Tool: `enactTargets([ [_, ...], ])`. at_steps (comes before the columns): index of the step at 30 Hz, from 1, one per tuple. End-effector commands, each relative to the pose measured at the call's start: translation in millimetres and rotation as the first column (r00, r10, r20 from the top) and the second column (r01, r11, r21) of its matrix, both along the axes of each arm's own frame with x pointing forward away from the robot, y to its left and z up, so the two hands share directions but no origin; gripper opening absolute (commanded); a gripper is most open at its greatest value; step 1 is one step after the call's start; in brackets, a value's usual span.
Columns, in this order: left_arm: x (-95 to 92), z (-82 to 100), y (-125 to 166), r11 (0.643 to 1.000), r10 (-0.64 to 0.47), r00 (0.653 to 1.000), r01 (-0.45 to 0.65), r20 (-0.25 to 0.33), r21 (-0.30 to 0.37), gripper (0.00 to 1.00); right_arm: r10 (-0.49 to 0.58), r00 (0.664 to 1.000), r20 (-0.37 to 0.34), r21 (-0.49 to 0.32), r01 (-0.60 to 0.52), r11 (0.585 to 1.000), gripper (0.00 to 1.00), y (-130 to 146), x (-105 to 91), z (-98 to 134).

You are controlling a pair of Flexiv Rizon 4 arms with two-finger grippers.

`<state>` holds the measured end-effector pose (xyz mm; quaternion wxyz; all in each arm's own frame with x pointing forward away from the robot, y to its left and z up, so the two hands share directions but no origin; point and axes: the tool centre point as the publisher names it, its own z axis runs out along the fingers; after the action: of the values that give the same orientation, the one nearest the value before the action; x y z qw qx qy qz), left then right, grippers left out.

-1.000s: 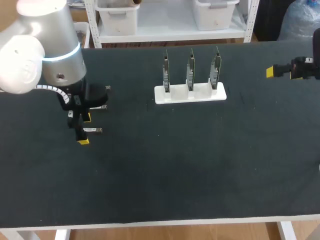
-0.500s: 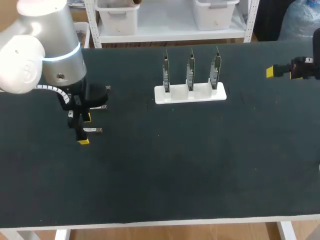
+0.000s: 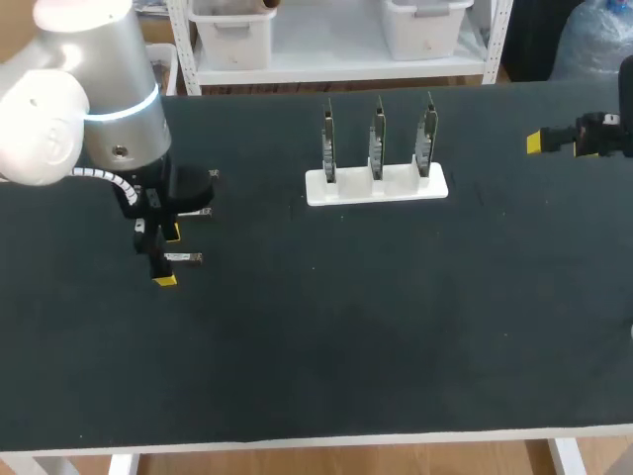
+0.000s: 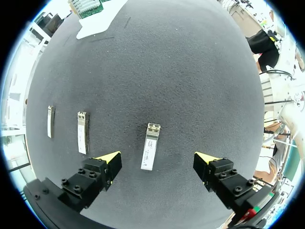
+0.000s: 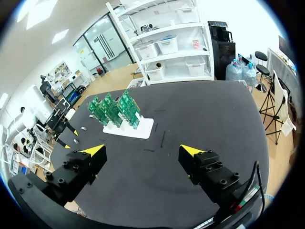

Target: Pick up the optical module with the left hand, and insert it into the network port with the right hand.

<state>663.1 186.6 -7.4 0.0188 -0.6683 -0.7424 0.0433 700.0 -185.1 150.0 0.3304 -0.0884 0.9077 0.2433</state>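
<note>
A small silver optical module (image 4: 150,152) lies flat on the black table, in the gap between the open fingers of my left gripper (image 4: 158,158); neither finger touches it. In the head view that module (image 3: 186,258) sits at the table's left, with my left gripper (image 3: 168,257) hanging right over it. The network ports are on three upright green boards (image 3: 377,139) in a white stand (image 3: 376,187) at the back middle. My right gripper (image 3: 539,142) hovers open and empty at the far right, well apart from the stand (image 5: 129,129); its yellow tips (image 5: 143,151) frame bare table.
Two more silver modules (image 4: 82,139) (image 4: 50,121) lie side by side beyond my left gripper's finger, toward the table's back. In the head view they (image 3: 198,212) are partly hidden by the left arm. Bare black mat (image 3: 396,327) spreads across the middle and front.
</note>
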Motion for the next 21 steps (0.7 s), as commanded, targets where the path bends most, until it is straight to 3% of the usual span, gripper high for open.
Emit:
enactTargets([
  [1,2.5,-1.0,0.3,1.0,-0.002,1.0,0.002,-0.005,0.0,1.0,0.0,1.0,0.0,0.0,0.0,1.0,1.0,0.0,0.0,0.0],
  [21,2.6,-2.3,-1.0,1.0,-0.013,1.0,0.013,-0.019,0.003,1.0,0.0,1.0,0.0,0.0,0.0,1.0,1.0,0.0,0.0,0.0],
])
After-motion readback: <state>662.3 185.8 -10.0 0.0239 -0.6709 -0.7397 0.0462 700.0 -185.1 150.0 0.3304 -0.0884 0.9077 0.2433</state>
